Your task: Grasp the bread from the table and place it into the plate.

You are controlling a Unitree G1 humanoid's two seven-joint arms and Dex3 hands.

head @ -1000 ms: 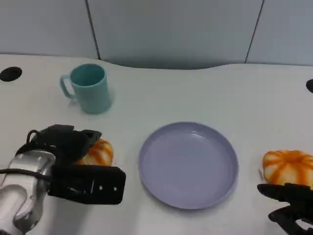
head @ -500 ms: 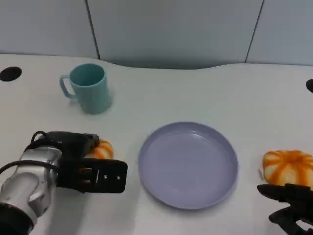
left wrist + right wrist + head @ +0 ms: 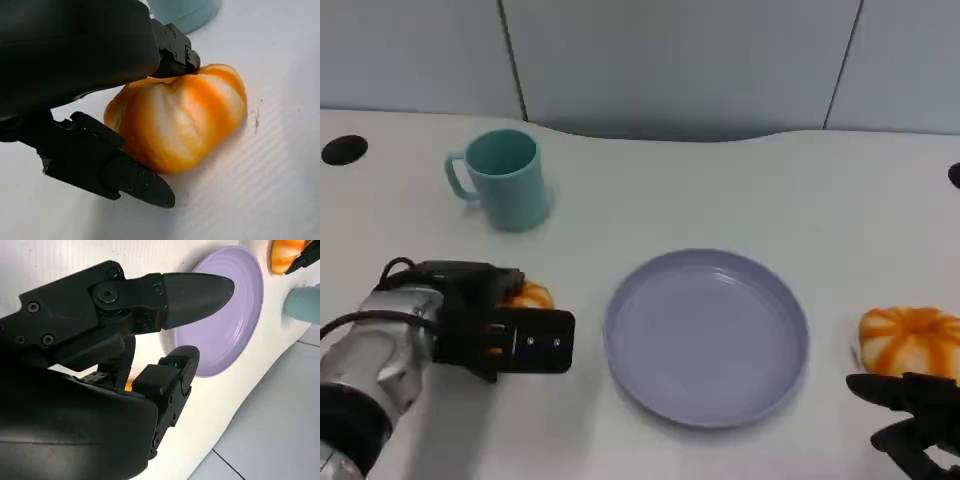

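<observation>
Bread between left hand's open fingers, well clear of plate rim

On my feed the bread is a rounded orange bun with pale stripes, lying on the white table left of the plate and well apart from it (mostly hidden behind black fingers in the head view). The plate is a round, shallow lavender dish, upright, with nothing in it. A second similar bun lies just right of the plate.

No text, label, brand or number can be read anywhere
</observation>
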